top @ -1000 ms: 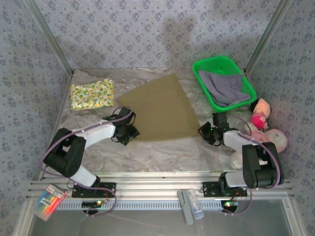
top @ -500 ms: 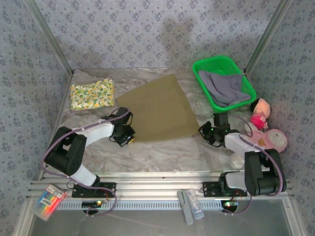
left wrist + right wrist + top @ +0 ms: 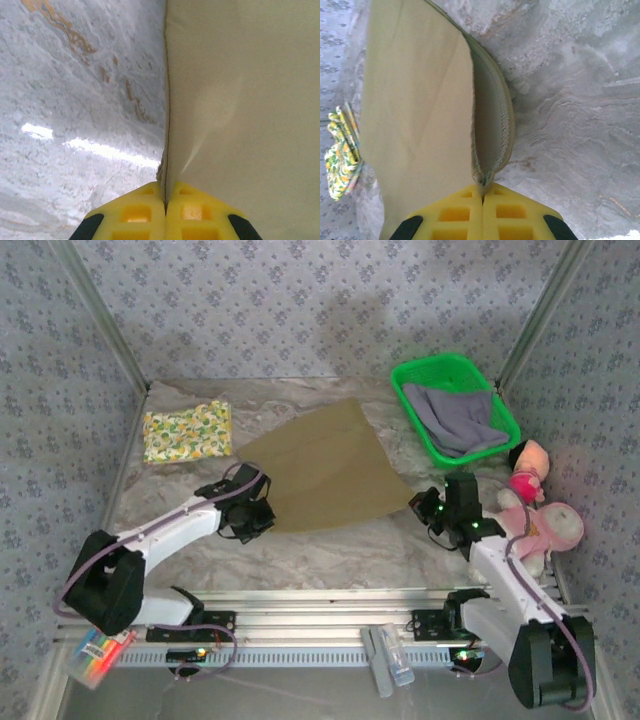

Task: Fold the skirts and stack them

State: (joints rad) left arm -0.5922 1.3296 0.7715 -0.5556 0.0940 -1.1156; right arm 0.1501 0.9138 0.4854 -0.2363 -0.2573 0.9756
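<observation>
Top external, left gripper (image 3: 264,522) and right gripper (image 3: 418,506) pinching olive skirt (image 3: 320,465), basket (image 3: 430,362), toys (image 3: 536,522) nearby.

No word, brand or number can be read anywhere. The marker pack (image 3: 100,653) at the near left edge carries a small white label (its print is too tiny to read).

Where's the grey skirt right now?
In the top view, the grey skirt lies inside the green basket at the table's far right corner, right of the olive skirt and beyond the pink plush toys.
</observation>
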